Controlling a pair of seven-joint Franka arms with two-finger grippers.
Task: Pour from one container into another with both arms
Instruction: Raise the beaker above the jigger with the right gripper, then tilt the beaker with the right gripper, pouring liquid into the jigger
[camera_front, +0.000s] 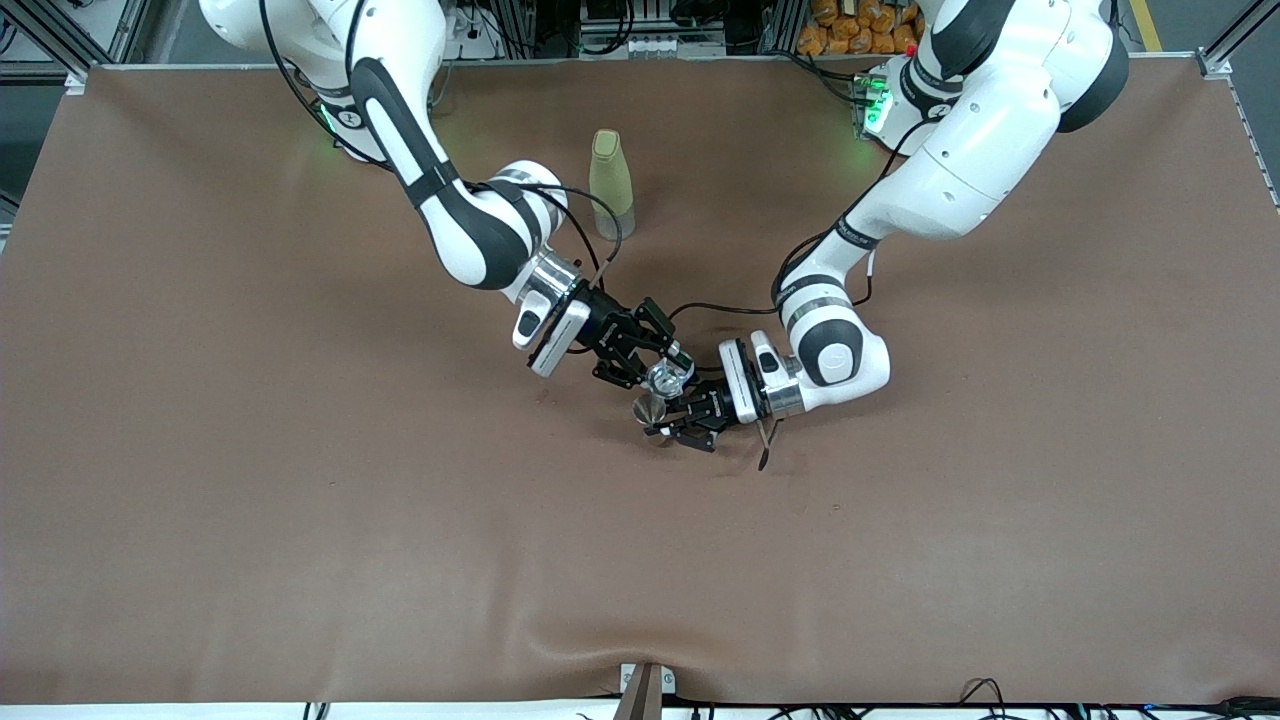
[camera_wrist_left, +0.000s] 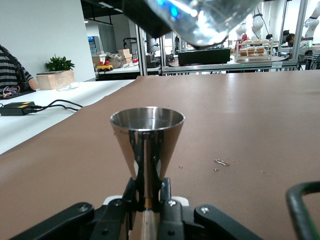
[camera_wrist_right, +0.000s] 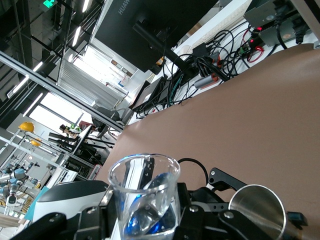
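Two cups, front view: we see the right gripper (camera_front: 655, 362) clenched on the clear glass cup (camera_front: 668, 377), held over the metal hourglass cup (camera_front: 650, 409), which the left gripper (camera_front: 672, 425) grasps at its waist; both meet above the middle of the table (camera_front: 300, 520), nearer the camera than the pale bottle (camera_front: 611, 183).
Risk, front view: we judge the glass rim sits a little off the metal rim (toward the robots' bases), so a quick tilt could send liquid onto the cloth.
Writing, front view: none we can read.
Left wrist view: the metal hourglass cup (camera_wrist_left: 147, 145) stands upright, its narrow waist pinched between the black fingers (camera_wrist_left: 162, 192); the glass cup (camera_wrist_left: 210, 20) hangs above it.
Risk, left wrist view: drops already lie on the cloth (camera_wrist_left: 220, 162) near the cup; we think the small round mouth leaves little margin, and a grip at the thin waist could let the cup swivel.
Right wrist view: the glass cup (camera_wrist_right: 145, 195) is gripped low, with the metal rim (camera_wrist_right: 257, 210) just beside it.
Writing, right wrist view: "HUAWEI" on the dark monitor back (camera_wrist_right: 150, 30) (faint, but legible).
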